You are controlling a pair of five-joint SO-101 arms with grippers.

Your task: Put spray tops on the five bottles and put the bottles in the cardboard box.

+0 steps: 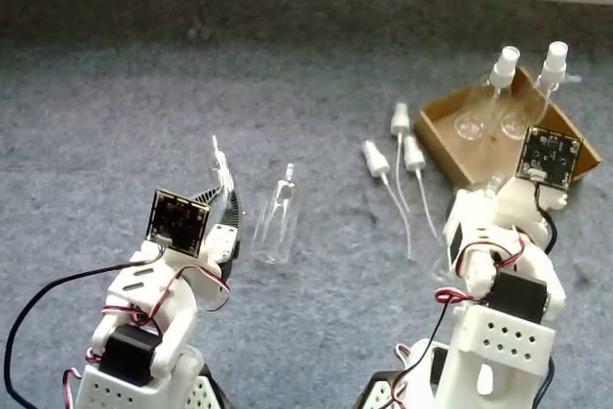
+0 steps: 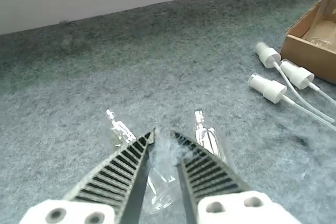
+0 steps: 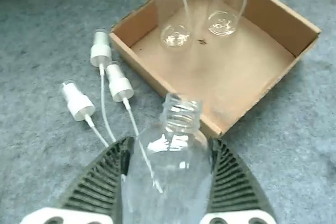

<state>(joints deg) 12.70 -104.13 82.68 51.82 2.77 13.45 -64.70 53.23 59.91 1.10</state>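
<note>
From above, your cardboard box sits at the far right of the table. Two capped bottles stand inside it, so that pair looks finished. Three spray tops lie loose just beside the box's left wall, where either arm could plausibly reach them. Your right claw hangs at the box's near corner with an open bottle. Well left of the box, your left claw hovers empty above a lying bottle. A spare bottle rests just beside it, on the box side.

In the left wrist view, your left claw is closed and empty above the lying bottle. Its clear body lies beneath the shut jaws, and the neck sticks out free. The spare bottle lies alongside, and the spray tops lie between it and the box.

In the right wrist view, your right claw grips the open bottle around its body. The threaded neck is bare and aimed at the box's near wall. That hold makes sense, since it leaves the thread clear for a top. The spray tops lie just beside that wall, and the capped bottles stand at the box's far end. That leaves floor near you for three more, I judge.
</note>
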